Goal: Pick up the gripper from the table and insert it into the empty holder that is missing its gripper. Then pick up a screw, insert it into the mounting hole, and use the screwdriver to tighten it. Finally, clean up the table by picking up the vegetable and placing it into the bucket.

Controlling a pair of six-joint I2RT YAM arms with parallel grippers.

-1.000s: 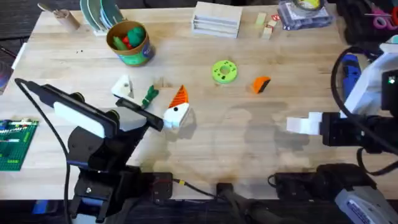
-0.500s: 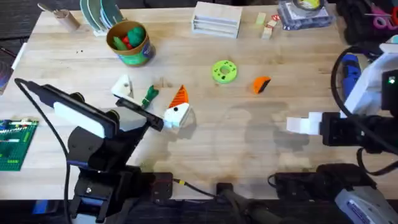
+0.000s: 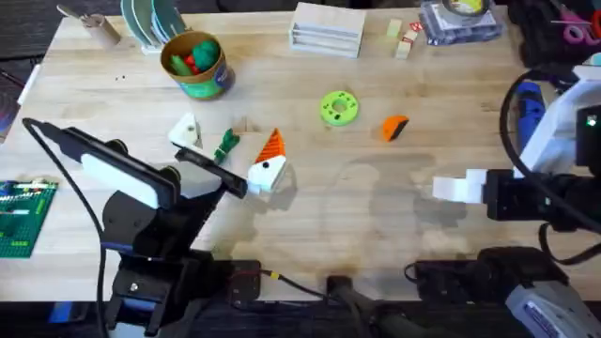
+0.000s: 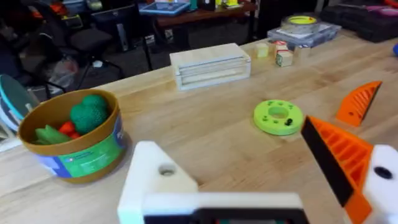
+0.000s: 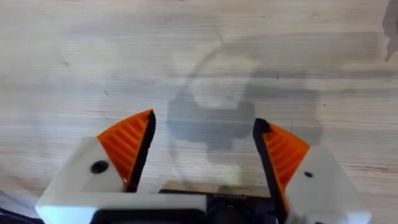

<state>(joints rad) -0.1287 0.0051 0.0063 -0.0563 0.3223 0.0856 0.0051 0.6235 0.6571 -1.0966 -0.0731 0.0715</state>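
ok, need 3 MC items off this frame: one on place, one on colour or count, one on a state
1. Where does the loose gripper lie?
A. inside the bucket
B. on the bare table, beside the green disc
C. on the wooden box

2. How many of the left gripper's finger mounts bear an orange tip?
A. none
B. one
C. two

3. How do the right gripper's fingers stand?
A. apart, nothing between them
B. closed on the screwdriver
C. closed on the vegetable

Answers:
1 B: the gripper lies on the table, beside the green disc and far from the bucket.
2 B: the left gripper shows one orange tip; the holder is bare white.
3 A: the right gripper has its two orange pads apart over bare wood; the vegetable lies on the table near the left arm.
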